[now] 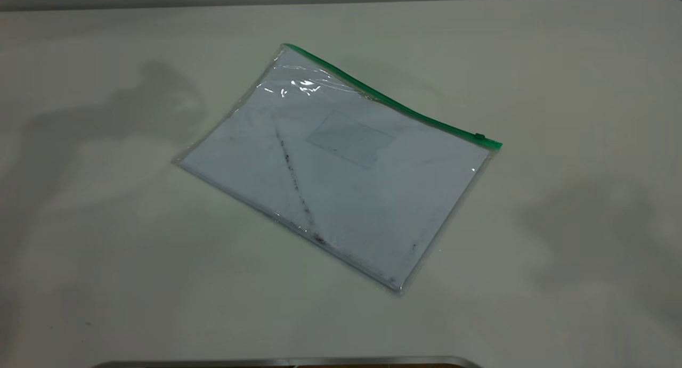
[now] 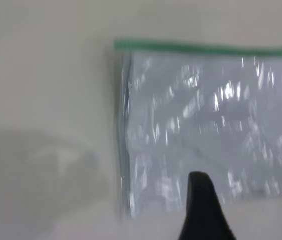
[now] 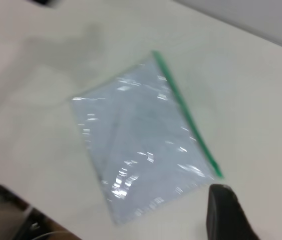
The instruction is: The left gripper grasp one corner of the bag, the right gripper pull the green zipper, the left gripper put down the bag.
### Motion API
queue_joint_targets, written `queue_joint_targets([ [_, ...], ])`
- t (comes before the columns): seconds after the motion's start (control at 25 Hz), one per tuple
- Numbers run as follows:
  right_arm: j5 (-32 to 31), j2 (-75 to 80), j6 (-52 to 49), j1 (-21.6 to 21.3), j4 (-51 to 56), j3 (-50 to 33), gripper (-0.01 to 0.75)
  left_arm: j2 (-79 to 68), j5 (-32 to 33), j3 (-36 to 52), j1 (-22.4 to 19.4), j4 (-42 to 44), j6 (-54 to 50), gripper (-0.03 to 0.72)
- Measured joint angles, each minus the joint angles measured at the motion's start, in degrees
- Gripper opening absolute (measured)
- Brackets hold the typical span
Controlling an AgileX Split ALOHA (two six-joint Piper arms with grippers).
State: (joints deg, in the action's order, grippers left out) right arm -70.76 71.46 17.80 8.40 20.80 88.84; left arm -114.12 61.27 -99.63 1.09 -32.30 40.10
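Flat, glossy clear bag (image 1: 341, 171), green zipper (image 1: 394, 103) edge.

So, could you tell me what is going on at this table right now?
Nothing is being held yet. The bag lies flat on the table, its green zipper along the far edge with the slider near the right end. The left gripper hovers off to the left of the bag. The right gripper, open, hangs off the bag beside the slider-end corner.
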Motion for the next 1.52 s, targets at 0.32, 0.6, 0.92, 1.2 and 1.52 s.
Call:
queue_joint_targets([
  [0.32, 0.0, -21.9, -12.6, 0.0, -17.3, -29.4, 0.333, 17.3, 5.7, 0.4, 0.2, 12.0, -17.5, 0.533],
  [0.6, 8.2, -35.8, -17.4, 0.0, -20.2, -56.4, 0.333, 29.5, 5.7, 8.3, 0.2, 16.6, -23.2, 0.533],
  [0.92, 7.8, -40.7, -18.2, 0.0, -20.8, -61.2, 0.333, 46.2, 5.7, 34.8, 0.2, 19.3, -24.8, 0.533],
  [1.2, 7.8, -40.9, -18.2, 0.0, -20.8, -61.2, 0.333, 58.3, 5.6, 55.9, 0.2, 23.2, -28.4, 0.534],
  [1.52, 7.8, -40.9, -18.2, 0.0, -20.8, -61.2, 0.333, 70.9, 5.4, 65.8, 0.2, 25.6, -29.5, 0.534],
])
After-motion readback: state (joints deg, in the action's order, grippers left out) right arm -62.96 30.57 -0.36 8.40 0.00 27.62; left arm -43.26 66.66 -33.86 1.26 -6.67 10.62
